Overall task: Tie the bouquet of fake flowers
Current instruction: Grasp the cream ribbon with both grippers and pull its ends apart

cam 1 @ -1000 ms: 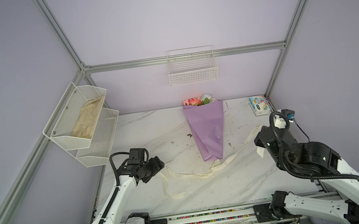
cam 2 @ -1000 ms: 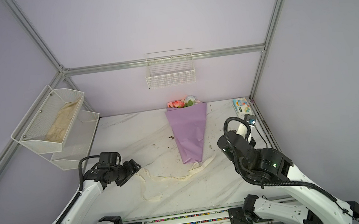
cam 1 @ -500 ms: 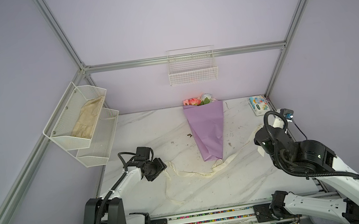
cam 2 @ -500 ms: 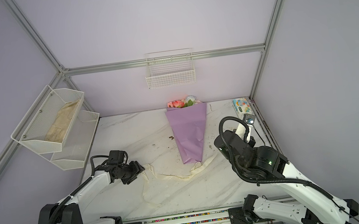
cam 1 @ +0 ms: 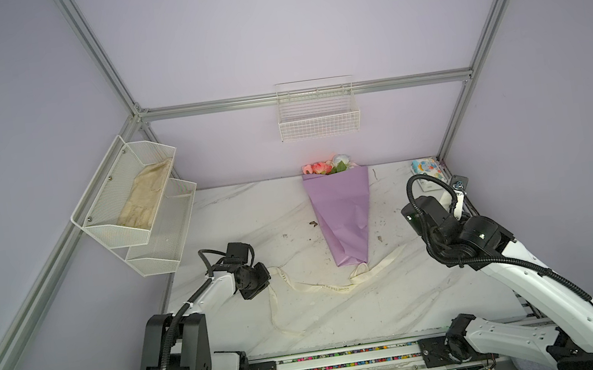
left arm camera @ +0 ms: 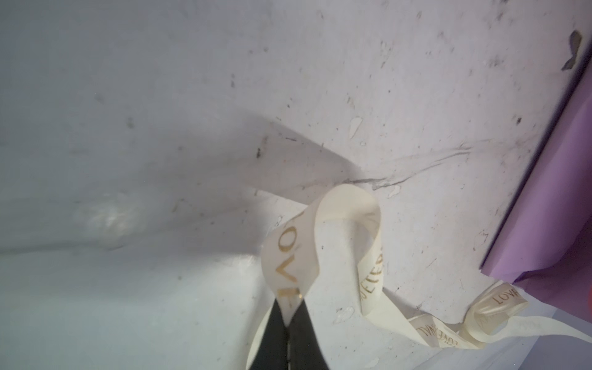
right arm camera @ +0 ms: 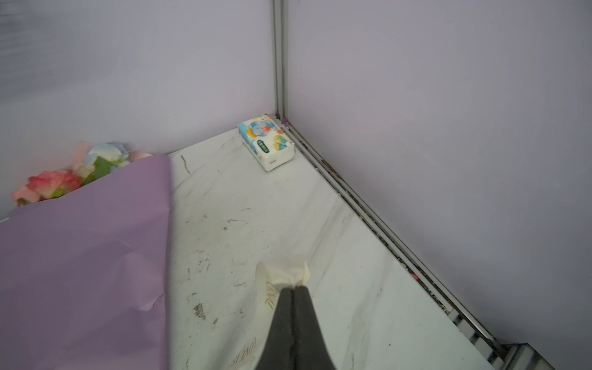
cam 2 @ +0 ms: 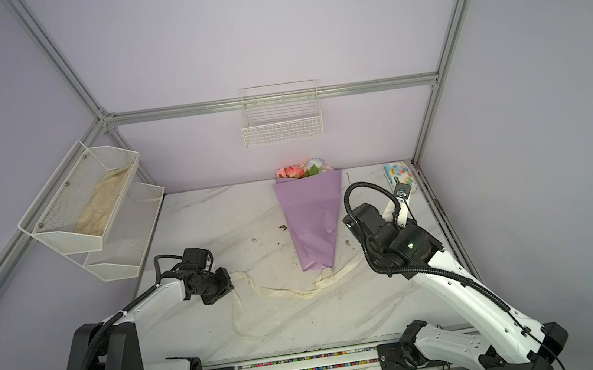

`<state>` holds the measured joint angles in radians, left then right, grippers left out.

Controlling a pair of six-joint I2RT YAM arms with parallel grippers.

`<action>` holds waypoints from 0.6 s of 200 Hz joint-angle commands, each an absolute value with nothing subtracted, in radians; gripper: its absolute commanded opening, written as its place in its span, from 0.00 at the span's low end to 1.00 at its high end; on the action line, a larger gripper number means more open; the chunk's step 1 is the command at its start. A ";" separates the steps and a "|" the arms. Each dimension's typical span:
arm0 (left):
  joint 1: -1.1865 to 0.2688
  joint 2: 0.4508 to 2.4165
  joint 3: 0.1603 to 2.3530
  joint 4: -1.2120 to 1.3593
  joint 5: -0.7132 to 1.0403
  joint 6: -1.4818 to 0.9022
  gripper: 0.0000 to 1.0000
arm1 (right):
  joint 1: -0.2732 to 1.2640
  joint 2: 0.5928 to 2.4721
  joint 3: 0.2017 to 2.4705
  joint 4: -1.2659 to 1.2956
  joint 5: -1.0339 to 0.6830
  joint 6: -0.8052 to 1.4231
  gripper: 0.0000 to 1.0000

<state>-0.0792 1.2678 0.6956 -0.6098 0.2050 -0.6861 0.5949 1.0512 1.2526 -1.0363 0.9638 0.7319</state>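
The white two-tier mesh rack (cam 1: 114, 229) hangs on the side wall, beyond and outward of the left fingers (left arm camera: 275, 330). Its upper tier holds a folded beige cloth (cam 1: 145, 198). A white wire basket (cam 1: 320, 124) is fixed to the back wall, high above the far end of the bouquet.

The bouquet of fake flowers (cam 1: 344, 218) is a lilac paper cone with pink, white and pale blue roses. It lies flat on the white marble-patterned surface (cam 1: 244, 216), between the two sets of fingers. Its narrow tip is at about their level and its blooms are at the far end, against the back wall.

The left fingers are pressed together on a loop of the cream ribbon with gold lettering (left arm camera: 288, 256), pinching it at their tips. The right fingers (right arm camera: 285, 314) are likewise closed, clamped on a crumpled end of the same ribbon. Between the two grips the ribbon runs slack over the surface and passes just beside the cone's narrow tip. Whether it goes under the paper cannot be told.

Ahead of the right fingers a small printed tissue pack (right arm camera: 266, 142) sits in the far corner, close to the metal rail along the side edge. Bare surface lies between the right fingers and the cone's side. A wider bare stretch reaches from the left fingers to the back wall.
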 commanded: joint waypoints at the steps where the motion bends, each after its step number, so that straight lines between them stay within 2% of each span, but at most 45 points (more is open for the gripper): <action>1: -0.031 1.109 0.882 -0.756 0.058 -0.648 0.00 | 0.486 1.006 1.255 -0.952 0.947 0.599 0.00; 27: 0.014 0.983 1.015 -0.866 -0.100 -0.615 0.00 | 0.277 1.004 1.255 -0.847 0.825 0.453 0.00; 45: 0.058 0.953 1.097 -0.933 -0.154 -0.585 0.00 | 0.104 1.021 1.271 -0.783 0.661 0.366 0.00; 90: 0.130 0.980 1.184 -0.997 -0.128 -0.523 0.00 | -0.271 1.063 1.347 -0.718 0.426 0.274 0.00; 120: 0.131 1.034 1.179 -0.985 -0.022 -0.439 0.00 | -0.365 1.099 1.381 -0.697 0.441 0.267 0.00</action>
<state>0.1246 1.0035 1.1091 -0.9691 -0.0944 -0.5343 -0.3214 1.0805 1.3384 -0.7406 0.4828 0.3115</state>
